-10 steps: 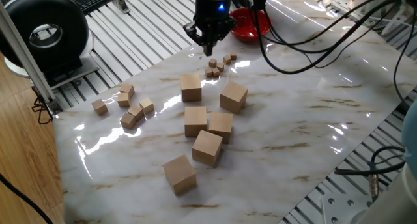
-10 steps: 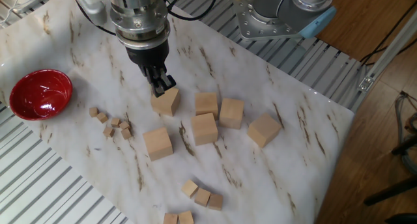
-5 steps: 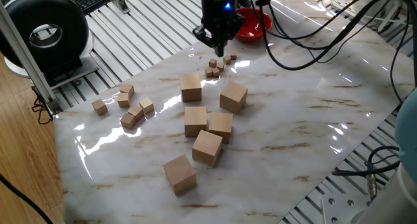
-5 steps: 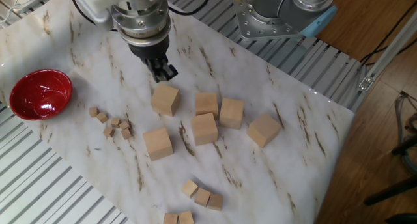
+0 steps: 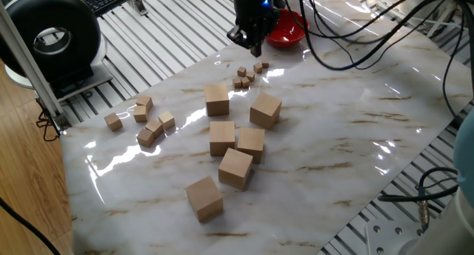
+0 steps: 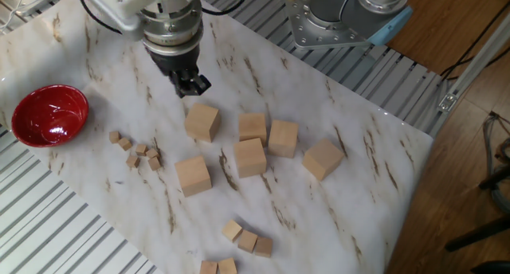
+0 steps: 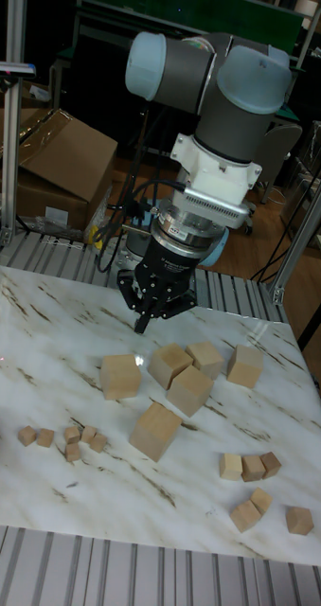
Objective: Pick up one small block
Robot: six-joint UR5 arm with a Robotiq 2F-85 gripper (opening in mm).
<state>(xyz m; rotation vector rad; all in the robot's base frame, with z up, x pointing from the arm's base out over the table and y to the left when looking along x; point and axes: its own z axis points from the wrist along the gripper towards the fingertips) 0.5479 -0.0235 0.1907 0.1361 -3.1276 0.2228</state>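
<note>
My end effector (image 6: 191, 84) hangs above the table (image 6: 374, 158), clear of every block, and it holds nothing. The fingers look drawn close together at the tip, though from these angles I cannot tell for sure how far apart they stand.

The step in hand, as I judge it, is the approach: I am positioned over the table but have not come down on any block. The smallest blocks (image 5: 248, 73) lie in a loose cluster near the edge of the table where the red bowl (image 5: 285, 27) sits; in the tall fixed view the same cluster (image 7: 70, 438) shows toward one side, apart from the big blocks. A second group of mid-sized blocks (image 5: 144, 120) lies near the opposite edge, well apart from me. The large blocks (image 5: 235, 140) fill the middle of the table, and the nearest large block (image 6: 202, 122) sits just beyond my tip.

The next move calls for settling on one piece at the rim of the small cluster, lining my fingers across it with enough gap to straddle it, then lowering without nudging its neighbours, which lie close together, some perhaps touching.

I can read no brand, label or writing anywhere.
</note>
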